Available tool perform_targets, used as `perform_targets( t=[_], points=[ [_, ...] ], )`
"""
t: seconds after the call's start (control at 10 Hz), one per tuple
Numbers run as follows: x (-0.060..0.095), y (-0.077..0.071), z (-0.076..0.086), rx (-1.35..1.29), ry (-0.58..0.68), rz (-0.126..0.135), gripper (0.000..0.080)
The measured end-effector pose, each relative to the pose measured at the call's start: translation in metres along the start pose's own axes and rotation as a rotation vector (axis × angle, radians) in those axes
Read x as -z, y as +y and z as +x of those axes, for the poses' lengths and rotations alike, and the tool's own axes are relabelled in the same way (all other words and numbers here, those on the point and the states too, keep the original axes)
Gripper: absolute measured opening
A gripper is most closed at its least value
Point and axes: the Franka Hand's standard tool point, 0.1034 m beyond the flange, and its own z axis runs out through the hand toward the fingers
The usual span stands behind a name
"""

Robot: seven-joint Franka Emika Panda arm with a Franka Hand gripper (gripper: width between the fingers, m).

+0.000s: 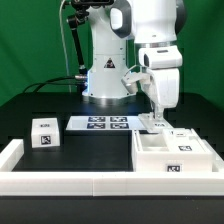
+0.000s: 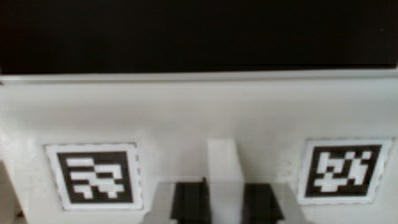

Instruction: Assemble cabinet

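The cabinet box is large, white and tagged, and lies on the black table at the exterior view's right. My gripper reaches down by its far left corner. In the wrist view my gripper has its two dark fingers on either side of a thin upright white handle of a separate tagged lid. The handle fills the gap between them, so the jaws look shut on it. Two tags flank the handle on the white face. A small white tagged block stands apart at the exterior view's left.
The marker board lies flat in front of the robot base. Long white border rails run along the front and the exterior view's left edge of the table.
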Motion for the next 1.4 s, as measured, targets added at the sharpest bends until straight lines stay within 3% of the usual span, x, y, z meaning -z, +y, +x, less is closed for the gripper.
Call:
perform_targets(
  t=[0.2, 0.4, 0.5, 0.8, 1.0, 1.4],
  points=[
    [0.006, 0.001, -0.005, -0.021, -0.007, -0.012, 0.0068],
    [0.015, 0.013, -0.019, -0.040, -0.027, -0.008, 0.0068],
    [0.016, 0.019, -0.022, -0.048, -0.029, -0.005, 0.0068],
    [0.014, 0.017, -0.022, -0.049, -0.029, 0.001, 0.0068],
    [0.015, 0.027, -0.022, -0.065, -0.030, 0.002, 0.0068],
    [0.010, 0.028, -0.025, -0.060, -0.024, 0.011, 0.0068]
  ],
)
